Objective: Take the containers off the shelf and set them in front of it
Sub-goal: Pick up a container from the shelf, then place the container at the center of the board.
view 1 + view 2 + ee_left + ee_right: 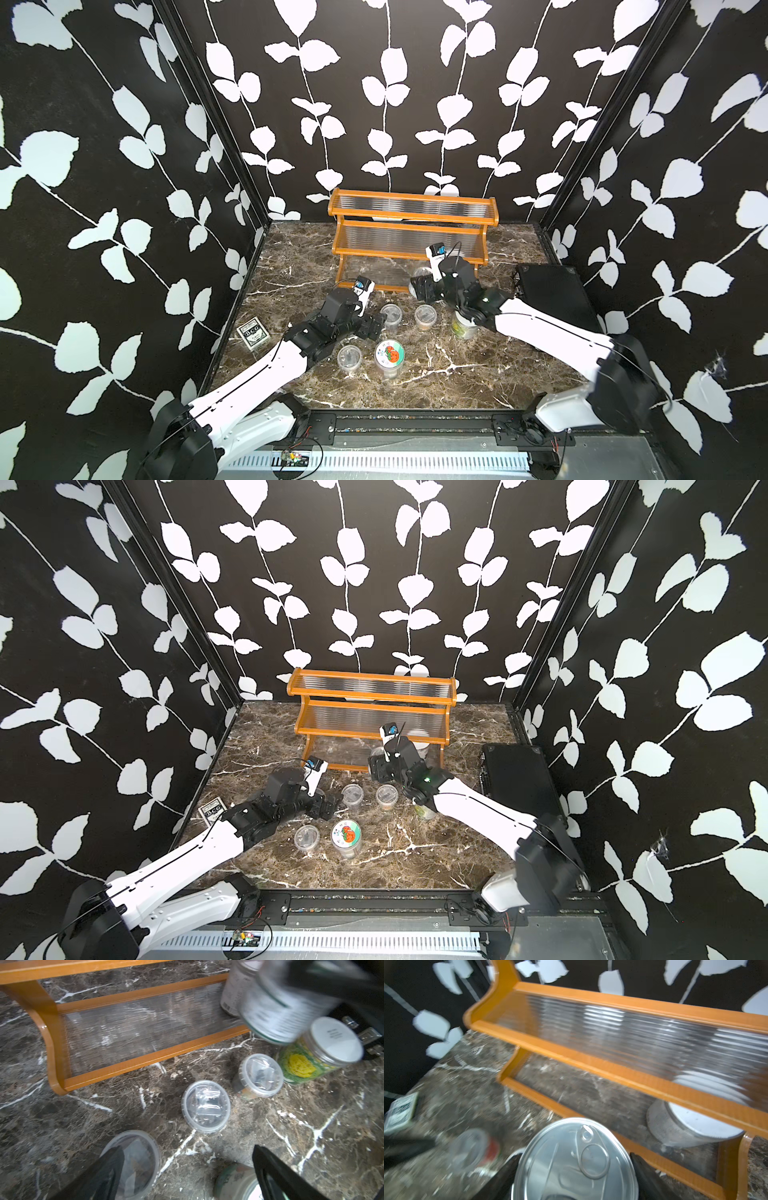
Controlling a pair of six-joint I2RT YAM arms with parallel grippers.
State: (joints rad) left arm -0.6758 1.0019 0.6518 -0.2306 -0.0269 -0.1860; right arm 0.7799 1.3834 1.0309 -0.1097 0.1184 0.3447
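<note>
1. Silver-lidded tin can (575, 1159) is clamped between the jaws of the right tool (420, 287). It is held in the air just in front of the lowest tier of the shelf (395, 252), probably to be set on the table (478, 374).
2. Left tool (376, 325) hangs low over the table, jaws spread wide and empty, apparently free for another pick.
3. Counted:
   - Two cans: one is gripped, and the second can (389, 353) stands on the table beside the left tool.
   - Two white-lidded jars: the shelf jar (691, 1126) is just beyond the right tool, and the table jar (464, 328) is under the right arm.
   - Three clear cups (390, 313) stand near the left tool; a fourth is not visible.
</note>
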